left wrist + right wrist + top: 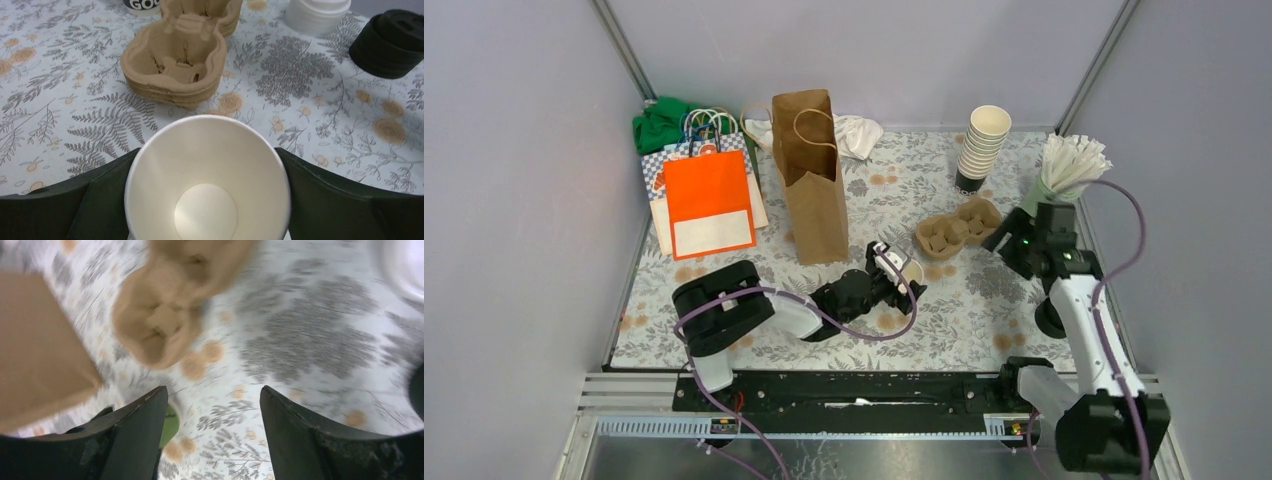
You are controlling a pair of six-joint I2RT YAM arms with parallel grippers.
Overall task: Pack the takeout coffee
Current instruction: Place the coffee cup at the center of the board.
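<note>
Top view: left gripper (892, 266) sits mid-scene, jaws wide but closed on a lidless paper cup (911, 271), held upright, just short of the pulp carrier (959, 228). Right gripper (1014, 238) hangs just beyond the carrier.

Left wrist: both fingers (107, 192) press the cup's sides. Carrier is ahead, black lids (392, 42) to the right, w/ bare room between. Best move: keep the cup upright, clear the carrier's raised rim, lower straight into a well.

Right wrist: blurred; jaws apart, prob. holding nothing.
</note>
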